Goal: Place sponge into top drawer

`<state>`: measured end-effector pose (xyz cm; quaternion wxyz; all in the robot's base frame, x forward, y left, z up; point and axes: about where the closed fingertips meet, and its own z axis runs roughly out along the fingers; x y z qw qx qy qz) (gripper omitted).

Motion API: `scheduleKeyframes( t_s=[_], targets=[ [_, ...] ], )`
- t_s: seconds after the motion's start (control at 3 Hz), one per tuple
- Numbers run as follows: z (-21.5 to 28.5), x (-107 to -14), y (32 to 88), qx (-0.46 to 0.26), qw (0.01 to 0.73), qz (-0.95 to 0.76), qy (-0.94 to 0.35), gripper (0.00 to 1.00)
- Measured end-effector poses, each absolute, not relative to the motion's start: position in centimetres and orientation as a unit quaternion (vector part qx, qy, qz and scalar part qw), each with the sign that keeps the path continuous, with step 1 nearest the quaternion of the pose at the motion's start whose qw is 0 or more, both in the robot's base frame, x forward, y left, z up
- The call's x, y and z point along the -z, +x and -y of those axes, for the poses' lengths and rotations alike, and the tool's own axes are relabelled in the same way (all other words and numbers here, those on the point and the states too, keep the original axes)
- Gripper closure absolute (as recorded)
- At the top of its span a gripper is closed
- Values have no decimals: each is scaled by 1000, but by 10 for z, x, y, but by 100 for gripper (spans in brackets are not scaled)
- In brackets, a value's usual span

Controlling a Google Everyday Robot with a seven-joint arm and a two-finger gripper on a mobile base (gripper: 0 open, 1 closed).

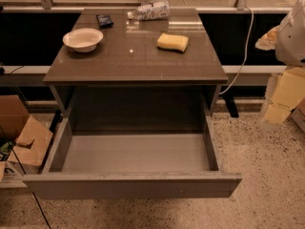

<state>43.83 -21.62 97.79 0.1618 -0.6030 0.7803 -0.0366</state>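
Observation:
The yellow sponge (172,42) lies flat on the brown table (133,61), toward its right side. The grey top drawer (136,154) is pulled fully open below the table's front edge and its grey floor is bare. My gripper (282,97) is at the right edge of the view, its pale yellow fingers pointing down, off to the right of the table and well apart from the sponge. It holds nothing that I can see.
A white bowl (82,38) sits at the table's left. A small dark packet (104,20) and a lying plastic bottle (150,10) are at the back. Cardboard boxes (21,137) stand on the floor at the left. A cable (243,56) hangs at the right.

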Motion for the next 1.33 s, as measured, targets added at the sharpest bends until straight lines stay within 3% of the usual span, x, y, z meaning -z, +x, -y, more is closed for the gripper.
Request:
scheduleKeyframes(
  t_s=[0.67, 1.33],
  targets=[
    [214, -979, 452, 41, 192, -785, -588, 0],
    [171, -976, 552, -20, 323, -775, -543, 0]
  ],
)
